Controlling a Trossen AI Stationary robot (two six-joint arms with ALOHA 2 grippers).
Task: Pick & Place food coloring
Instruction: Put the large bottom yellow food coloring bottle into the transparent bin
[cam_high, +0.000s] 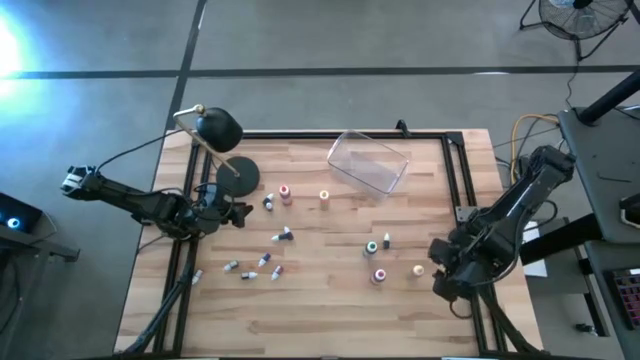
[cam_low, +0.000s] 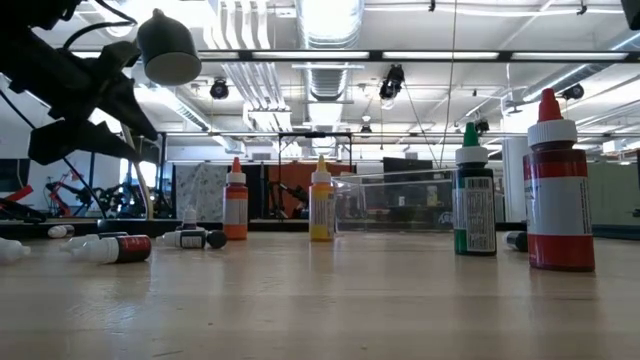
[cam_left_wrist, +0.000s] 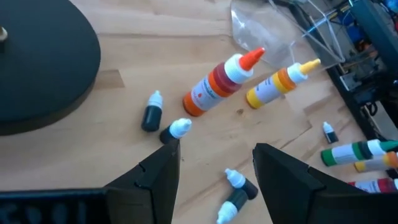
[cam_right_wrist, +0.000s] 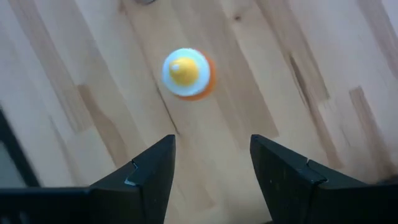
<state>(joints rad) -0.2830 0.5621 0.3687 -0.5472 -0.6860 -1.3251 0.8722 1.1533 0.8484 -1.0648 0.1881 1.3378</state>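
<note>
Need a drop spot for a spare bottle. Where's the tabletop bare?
Bare: the near strip of table below the bottles, and the far-left stretch between desk lamp and clear tub. Crowded: the middle band of food coloring bottles, from left gripper to right gripper.

Counter (cam_high: 330, 310) seen from above. One clear tub (cam_high: 368, 162). One black lamp (cam_high: 225, 140). Two dark arms, the left arm (cam_high: 130, 197) and the right arm (cam_high: 510, 205), each with one pair of jaws.

Food coloring bottles (cam_high: 284, 235): about fifteen.
- **Two** stand just beside the tub on its lamp side: an orange-red bottle (cam_high: 284, 192) and a yellow bottle (cam_high: 324, 196).
- **Four** stand in front of the tub: a green bottle (cam_high: 372, 247), a small dark bottle (cam_high: 386, 240), a red bottle (cam_high: 378, 276) and an orange bottle (cam_high: 418, 270).
- **About nine** small ones lie farther from the tub, toward the left arm.
</note>
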